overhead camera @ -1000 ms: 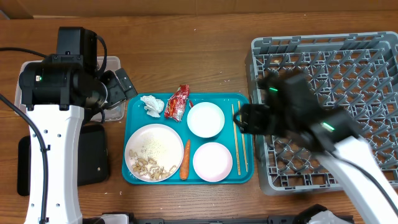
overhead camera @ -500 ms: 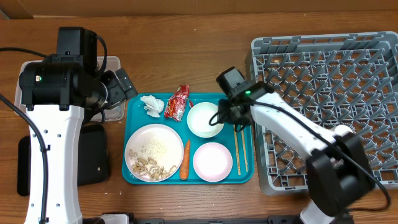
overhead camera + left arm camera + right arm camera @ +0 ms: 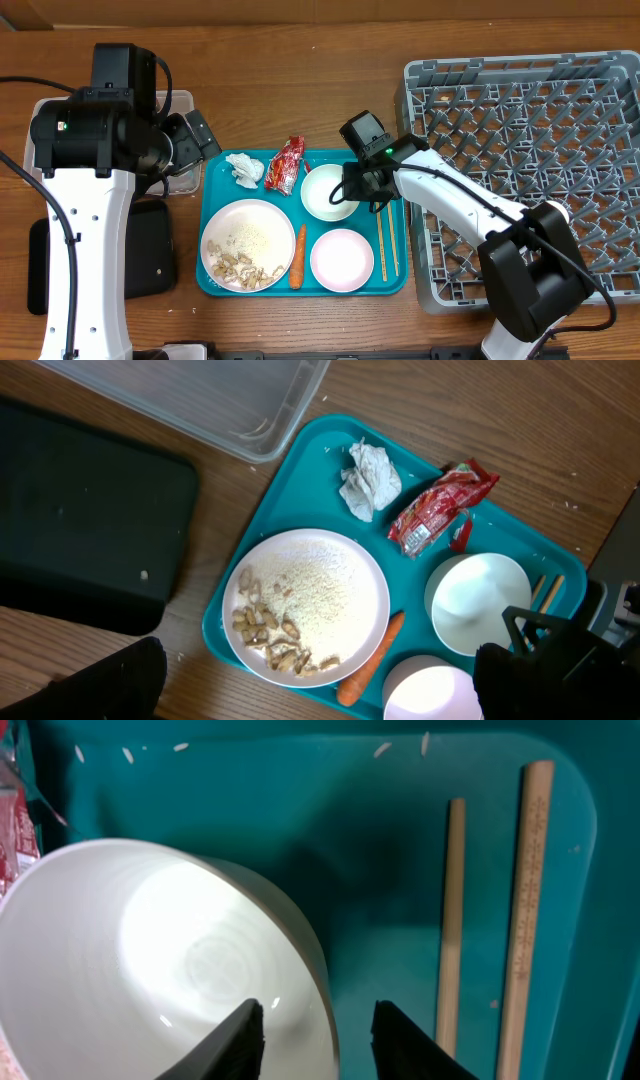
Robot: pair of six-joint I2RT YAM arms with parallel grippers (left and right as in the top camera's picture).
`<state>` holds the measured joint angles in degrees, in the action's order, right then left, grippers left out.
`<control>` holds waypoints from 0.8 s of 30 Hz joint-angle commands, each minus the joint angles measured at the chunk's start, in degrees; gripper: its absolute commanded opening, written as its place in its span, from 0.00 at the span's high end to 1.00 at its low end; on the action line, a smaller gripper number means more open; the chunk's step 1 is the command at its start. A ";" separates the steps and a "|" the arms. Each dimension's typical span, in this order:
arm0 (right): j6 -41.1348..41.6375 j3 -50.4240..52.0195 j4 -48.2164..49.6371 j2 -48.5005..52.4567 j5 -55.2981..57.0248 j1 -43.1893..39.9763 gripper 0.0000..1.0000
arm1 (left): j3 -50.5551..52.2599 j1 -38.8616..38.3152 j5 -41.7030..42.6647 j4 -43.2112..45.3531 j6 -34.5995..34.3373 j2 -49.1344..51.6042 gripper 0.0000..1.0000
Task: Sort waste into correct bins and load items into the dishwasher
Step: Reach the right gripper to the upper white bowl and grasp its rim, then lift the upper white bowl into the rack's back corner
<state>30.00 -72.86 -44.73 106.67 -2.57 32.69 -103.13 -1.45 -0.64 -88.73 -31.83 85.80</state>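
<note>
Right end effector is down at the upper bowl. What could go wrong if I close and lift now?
1. The right end effector is open and straddles only the rim of the bowl. A grip that thin might let the bowl tilt or slip.
2. The chopsticks lie just beside the outer finger, so a sideways shift could knock them.

A wooden table (image 3: pixel 300 90) is seen from above and fills nearly the whole overhead view. Its top is mid-brown, with a fine grain running from left to right. Along the far edge a pale tan strip (image 3: pixel 330 10) is shown, of a material that cannot be told. At the near edge a dark rail (image 3: pixel 330 353) is partly seen. The scene is lit evenly from above, and only soft, short shadows are cast on the wood. In the left wrist view a few pale specks (image 3: pixel 172 656) are seen scattered on the table
</note>
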 commanded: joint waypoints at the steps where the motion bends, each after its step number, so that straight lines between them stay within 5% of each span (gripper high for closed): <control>1: 0.24 0.94 1.14 -0.13 0.31 0.26 0.65 | -0.81 0.26 0.24 0.11 -0.33 0.44 0.00; 5: 0.79 2.82 2.10 -0.13 0.28 0.26 0.70 | -0.81 0.26 0.24 0.11 -0.33 0.44 0.00; 9: 1.07 2.60 1.42 -0.52 0.42 0.26 0.95 | -0.81 0.26 0.24 0.11 -0.33 0.44 0.00; 17: -3.23 -6.78 -6.58 -10.16 5.57 0.37 0.96 | -0.81 0.26 0.24 0.11 -0.33 0.44 0.00; 24: 1.49 -12.20 -17.25 -21.84 30.42 -1.25 0.96 | -0.81 0.26 0.24 0.11 -0.33 0.44 0.00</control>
<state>28.73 -82.89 -59.66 90.35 12.23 32.58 -103.13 -1.45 -0.62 -88.73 -31.83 85.80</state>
